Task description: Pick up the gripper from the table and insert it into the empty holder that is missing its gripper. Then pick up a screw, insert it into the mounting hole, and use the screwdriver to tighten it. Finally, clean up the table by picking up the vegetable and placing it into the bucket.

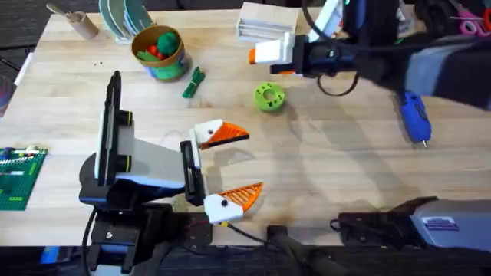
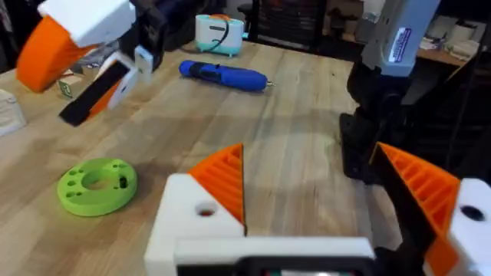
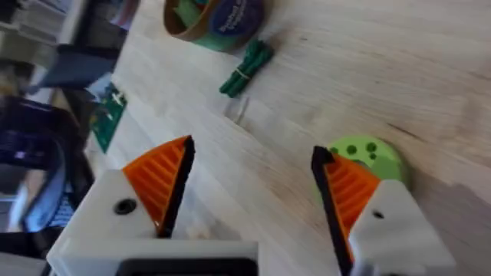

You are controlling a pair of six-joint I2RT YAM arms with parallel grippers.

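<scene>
My left gripper (image 1: 253,161) stands open near the table's front, orange ribbed tips on both white fingers, nothing between them. My right gripper (image 1: 265,64) reaches in from the right over the back middle, also open and empty, with orange tips on both fingers (image 3: 161,180). A small dark hole (image 3: 124,205) shows in one white finger base. The blue screwdriver (image 1: 414,116) lies at the right. The dark-green vegetable (image 1: 193,83) lies just right of the bucket (image 1: 159,50), which holds toy food. The loose gripper piece and the empty holder are out of view; the screw stands in the lime-green disc.
A lime-green disc (image 1: 269,96) lies just in front of the right gripper. Back left stand plates (image 1: 123,15); a white box (image 1: 265,19) sits at the back middle. A green brick plate (image 1: 15,176) lies at the left edge.
</scene>
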